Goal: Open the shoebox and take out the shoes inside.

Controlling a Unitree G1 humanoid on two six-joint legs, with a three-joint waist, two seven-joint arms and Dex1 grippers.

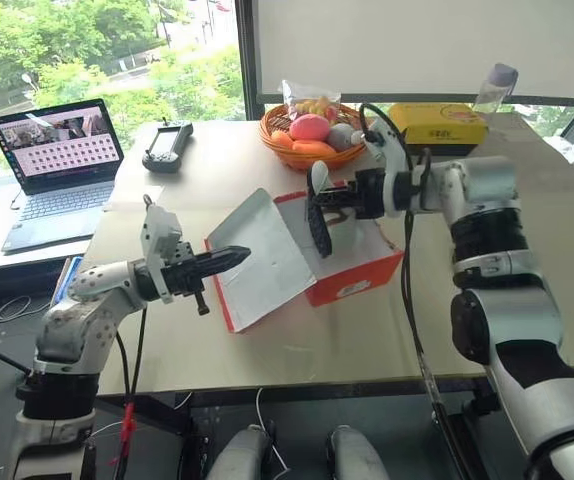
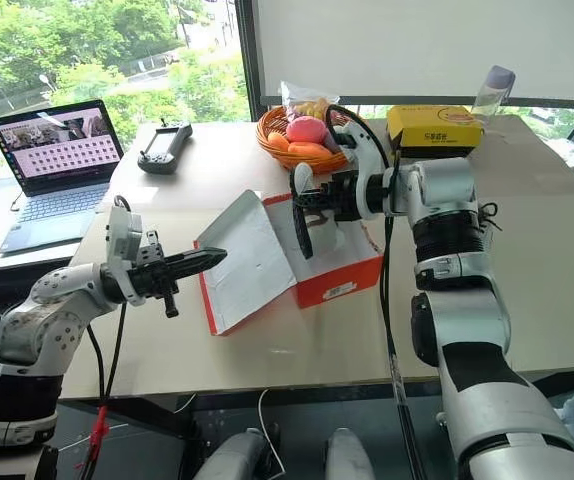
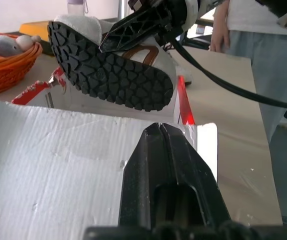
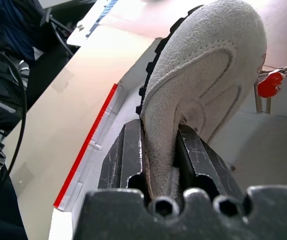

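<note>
The red shoebox point(image 1: 355, 272) sits open in the middle of the table, its lid point(image 1: 262, 255) tipped back to the left with the pale inside showing. My left gripper point(image 1: 244, 254) is shut, and its tip hovers above the inside of the lid. Over the open box my right gripper point(image 4: 161, 145) is shut on one whitish shoe point(image 4: 203, 75), pinching its upper. The shoe point(image 1: 318, 222) hangs on edge above the box. Its black treaded sole point(image 3: 108, 70) faces the lid. The box bottom behind the shoe is mostly hidden.
At the back of the table stand an orange basket point(image 1: 312, 152) of toy fruit, a yellow box point(image 1: 437, 124) and a bottle point(image 1: 495, 86). A controller point(image 1: 167, 146) and a laptop point(image 1: 57, 165) lie to the left. A person point(image 3: 256, 55) stands at the right side of the table.
</note>
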